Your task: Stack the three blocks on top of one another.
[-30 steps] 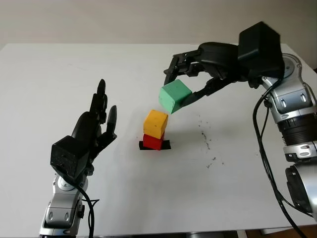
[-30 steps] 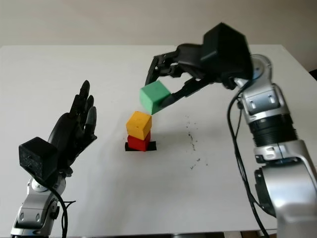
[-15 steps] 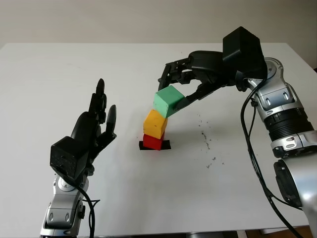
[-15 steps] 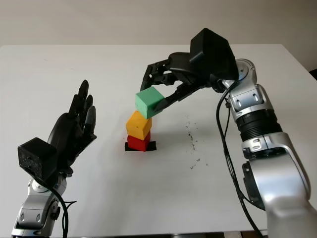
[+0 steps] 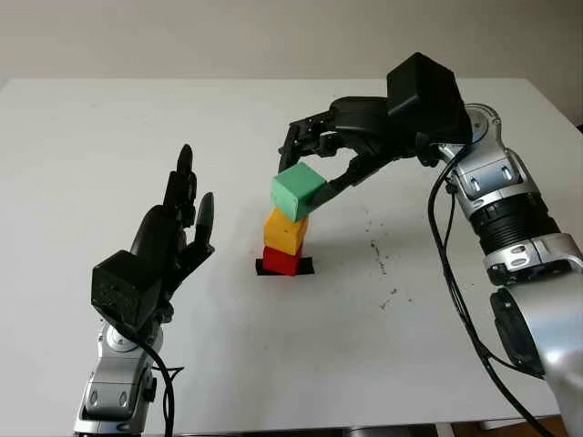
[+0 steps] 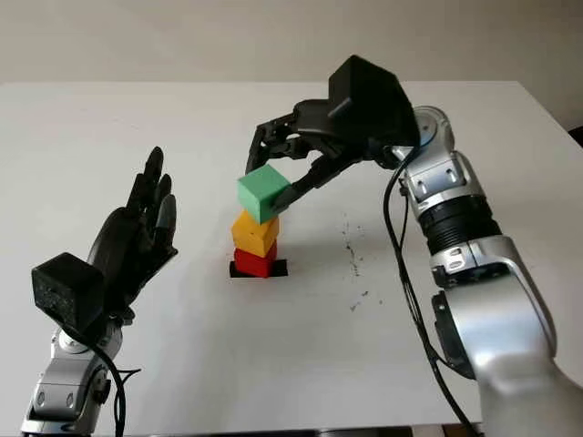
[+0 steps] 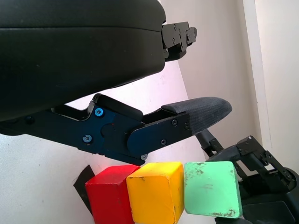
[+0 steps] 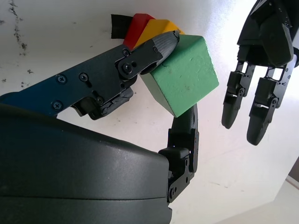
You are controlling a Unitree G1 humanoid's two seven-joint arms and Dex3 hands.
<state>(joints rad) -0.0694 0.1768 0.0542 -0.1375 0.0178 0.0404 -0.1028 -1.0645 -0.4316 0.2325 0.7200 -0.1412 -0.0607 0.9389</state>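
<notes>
Green block [image 5: 297,191] pinched by right hand [image 5: 321,155] fingers atop yellow block [image 5: 285,231], red block [image 5: 281,260] beneath, left hand [image 5: 169,238] open nearby.

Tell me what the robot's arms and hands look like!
Both hands, the left hand and the right hand, are black with jointed fingers and small screws. The arms are shiny silver with black ribbed rings, loose black cables run alongside them, and a black box sits at each wrist.
</notes>
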